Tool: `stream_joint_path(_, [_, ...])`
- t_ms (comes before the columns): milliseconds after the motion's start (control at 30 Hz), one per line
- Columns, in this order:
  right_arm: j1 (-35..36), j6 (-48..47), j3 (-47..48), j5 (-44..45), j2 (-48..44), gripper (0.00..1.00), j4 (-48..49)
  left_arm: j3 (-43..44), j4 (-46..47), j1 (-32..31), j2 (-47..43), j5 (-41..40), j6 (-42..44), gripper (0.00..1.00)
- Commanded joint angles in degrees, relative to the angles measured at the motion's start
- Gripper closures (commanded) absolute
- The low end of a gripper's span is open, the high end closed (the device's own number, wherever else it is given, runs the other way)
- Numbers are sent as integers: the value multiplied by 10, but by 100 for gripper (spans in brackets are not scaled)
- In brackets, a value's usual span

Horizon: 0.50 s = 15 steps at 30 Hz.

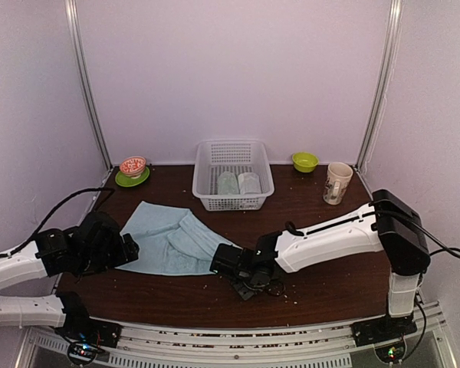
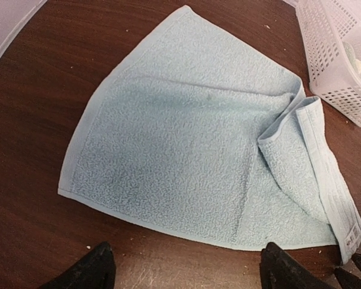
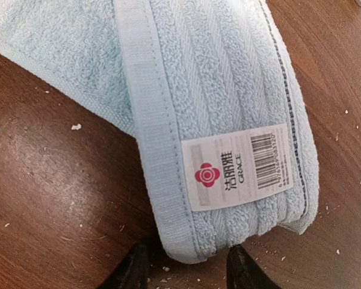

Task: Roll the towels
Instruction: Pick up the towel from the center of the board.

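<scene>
Only the blue towel (image 1: 165, 238) left to roll

A green towel (image 1: 228, 183) and a white towel (image 1: 249, 182) sit rolled in the basket (image 1: 231, 202), so they look done. The blue towel lies flat on the table (image 1: 322, 230), its right side doubled over, probably to narrow it for rolling. The right gripper (image 3: 183, 271) sits low at the labelled corner of that fold, fingers narrowly apart astride the tip, nothing pinched. The left gripper (image 2: 186, 274) hovers by the near edge, spread wide, holding nothing.
</scene>
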Motion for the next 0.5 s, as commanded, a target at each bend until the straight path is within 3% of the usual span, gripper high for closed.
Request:
stream_joint_path(0, [-4,20,5,34,17,61,-22,-11,-7,3,-15,-19,-12,15])
stream_joint_path(133, [-14,28,-13,35,-3,80,-16,-10,-15,4,-23,-23,-12,15])
stream_joint_path(233, [-18,32,-35,42,-51,100,-15,-10,-21,4,-29,-28,-12,15])
stream_joint_path(467, [-63,39,-117,-28,-231,100,14,-18,10,17,-12,-13,-4,15])
